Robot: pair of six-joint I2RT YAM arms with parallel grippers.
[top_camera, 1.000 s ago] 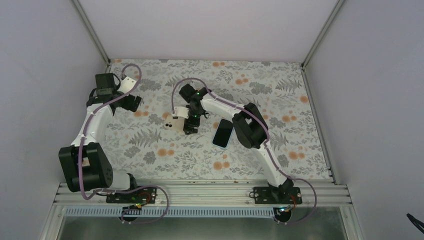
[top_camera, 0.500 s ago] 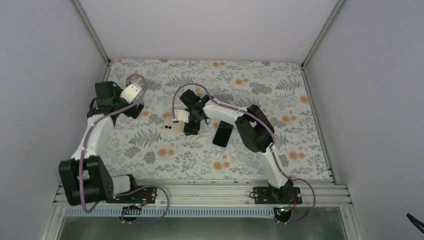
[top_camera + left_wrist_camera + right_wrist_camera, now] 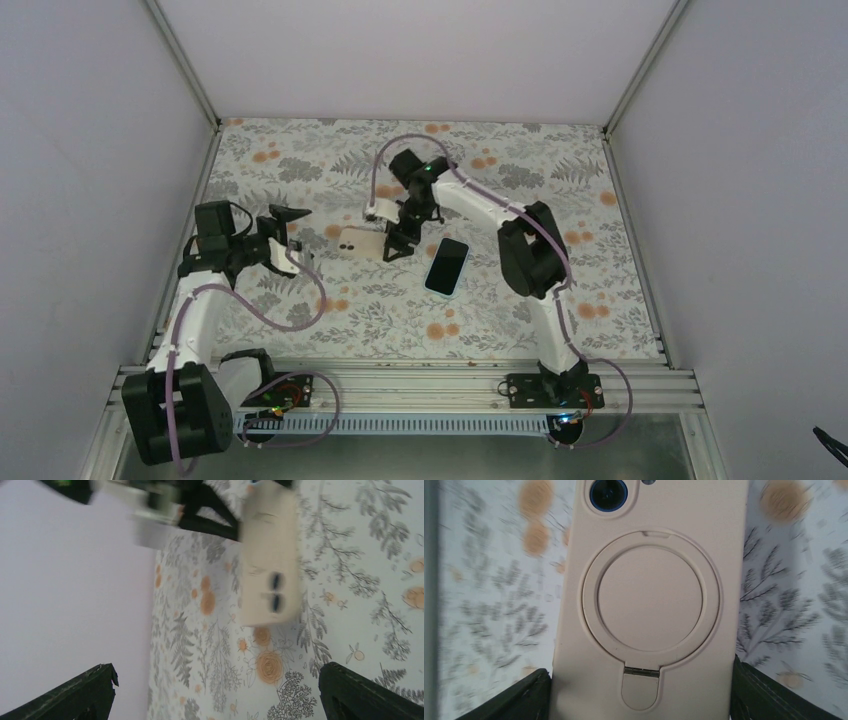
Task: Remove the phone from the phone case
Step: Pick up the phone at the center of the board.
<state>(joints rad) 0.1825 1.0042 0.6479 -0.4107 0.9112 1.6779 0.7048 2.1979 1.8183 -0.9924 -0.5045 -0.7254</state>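
A beige phone case (image 3: 360,241) with a round ring stand on its back is held by its end in my right gripper (image 3: 392,240), just above the mat. The right wrist view shows the case's back (image 3: 649,595), both fingers against its sides, and a dark blue lens (image 3: 609,492) in its camera cutout. My left gripper (image 3: 297,238) is open and empty to the case's left, pointing at it. The left wrist view shows the case (image 3: 270,555) ahead between wide-spread fingers (image 3: 360,697). A black-screened phone with a light blue edge (image 3: 447,266) lies flat, right of the case.
A floral mat (image 3: 330,330) covers the table. White walls close in on the left, back and right. An aluminium rail (image 3: 400,385) runs along the near edge at the arm bases.
My right gripper has carried the beige case a little right and toward the back. My left arm has swung from the far left corner toward the near side and now faces the case with its jaws open.
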